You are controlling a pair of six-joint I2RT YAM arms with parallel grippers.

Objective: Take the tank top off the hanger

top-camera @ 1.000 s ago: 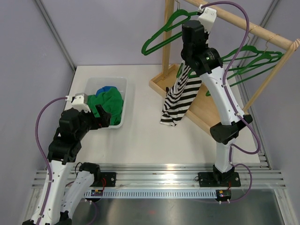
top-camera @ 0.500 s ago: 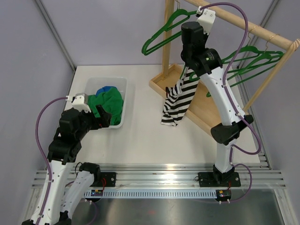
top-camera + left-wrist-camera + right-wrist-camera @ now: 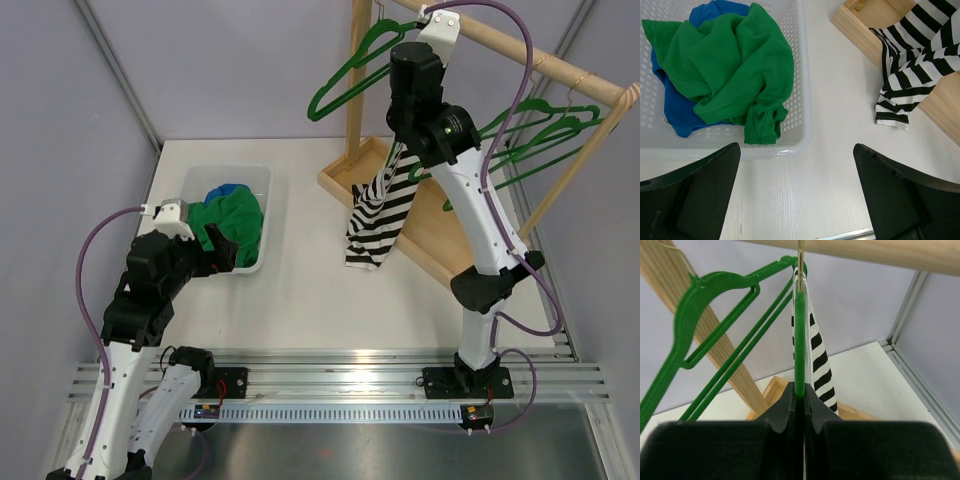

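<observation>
Right gripper (image 3: 800,390) pinched narrow on the green hanger (image 3: 799,335), seen edge-on at centre of the wrist view; its hook is up on the wooden rail (image 3: 865,250) along the top of the frame. The striped tank top (image 3: 378,215) is on that hanger, draping down at centre right of the overhead view, hem resting on the table (image 3: 300,300) by the edge of the rack base (image 3: 440,240). Left gripper (image 3: 796,150) spread wide and holding nothing, low left overhead, beside the basket (image 3: 805,100), well apart from the garment. Risks as I judge them: a pull by the right arm alone likely unhooks hanger and cloth together rather than freeing the straps; thin plastic may twist or slip in the pinch; the empty hanger (image 3: 705,315) just beside could tangle; the hem may catch on the base edge.
</observation>
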